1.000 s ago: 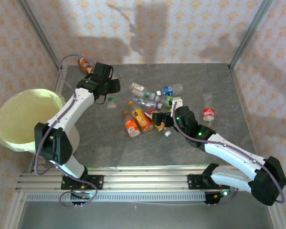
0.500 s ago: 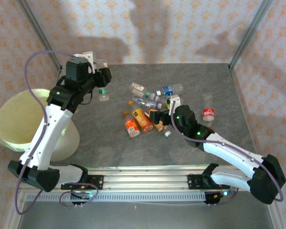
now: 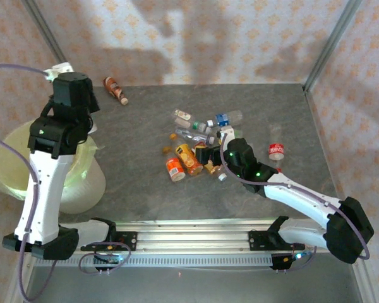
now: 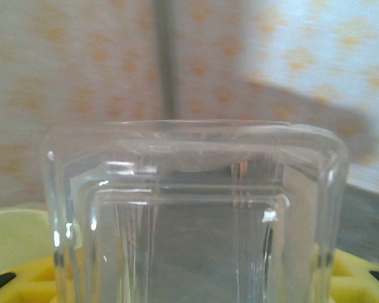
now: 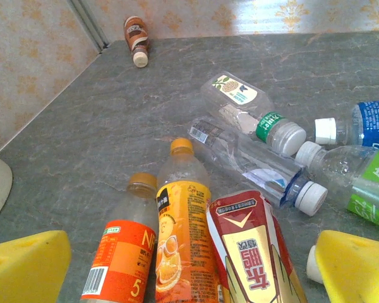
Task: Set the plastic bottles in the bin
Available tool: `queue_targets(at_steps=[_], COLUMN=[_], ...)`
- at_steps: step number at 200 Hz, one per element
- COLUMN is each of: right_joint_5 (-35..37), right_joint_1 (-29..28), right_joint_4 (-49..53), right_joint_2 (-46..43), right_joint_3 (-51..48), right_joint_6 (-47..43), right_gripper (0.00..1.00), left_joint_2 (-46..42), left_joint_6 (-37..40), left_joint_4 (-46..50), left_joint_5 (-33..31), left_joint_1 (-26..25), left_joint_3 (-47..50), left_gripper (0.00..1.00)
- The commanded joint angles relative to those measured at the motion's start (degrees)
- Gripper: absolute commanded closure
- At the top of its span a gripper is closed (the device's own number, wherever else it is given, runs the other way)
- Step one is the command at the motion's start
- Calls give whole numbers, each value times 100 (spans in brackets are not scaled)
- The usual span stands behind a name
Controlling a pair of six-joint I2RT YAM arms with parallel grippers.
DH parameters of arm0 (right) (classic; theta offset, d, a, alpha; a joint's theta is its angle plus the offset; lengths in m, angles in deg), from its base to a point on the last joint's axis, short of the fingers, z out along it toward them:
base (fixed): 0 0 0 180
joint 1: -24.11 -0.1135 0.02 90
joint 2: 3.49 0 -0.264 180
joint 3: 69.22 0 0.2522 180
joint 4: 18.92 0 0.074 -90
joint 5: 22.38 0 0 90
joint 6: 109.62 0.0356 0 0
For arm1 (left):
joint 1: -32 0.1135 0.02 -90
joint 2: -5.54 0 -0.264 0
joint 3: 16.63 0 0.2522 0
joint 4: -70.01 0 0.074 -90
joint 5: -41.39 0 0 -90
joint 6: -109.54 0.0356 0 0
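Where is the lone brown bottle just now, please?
In the top view the brown bottle lies alone at the far left corner of the table, away from the central pile.

Both arms wear smooth white shells between chunky black joint housings: the left arm [image 3: 45, 183] and the right arm [image 3: 300, 197]. A thin lilac cable [image 3: 12, 151] trails back from each pincer. Small green lights [image 3: 258, 168] glow behind the right gripper [image 5: 189, 268]. Its blocky fingers [image 5: 25, 268] are bright yellow. The left gripper [image 4: 189, 284] seems yellow too, though blurred.
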Motion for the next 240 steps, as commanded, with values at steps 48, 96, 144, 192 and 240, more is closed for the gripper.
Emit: queue_targets(at_steps=[48, 96, 144, 192, 240], right_joint_5=[115, 106, 55, -120, -212], right_joint_1=[-23, -23, -23, -23, -23], right_joint_4=[-4, -11, 42, 32, -4], right_joint_2=[-41, 43, 151, 388, 580], right_joint_3=[98, 124, 185, 281, 418], right_joint_6=[-87, -26, -59, -72, -61], right_gripper=[1, 1, 1, 1, 1], left_joint_2=[-633, -992, -1156, -795, -645], left_joint_6=[198, 167, 202, 212, 573], left_joint_4=[206, 248, 221, 155, -23], left_joint_5=[587, 1308, 2296, 2459, 2872], left_joint_1=[2516, 3539, 4368, 4908, 4916], left_joint_3=[1066, 1701, 2469, 2513, 2698], left_gripper=[50, 50, 51, 50, 45])
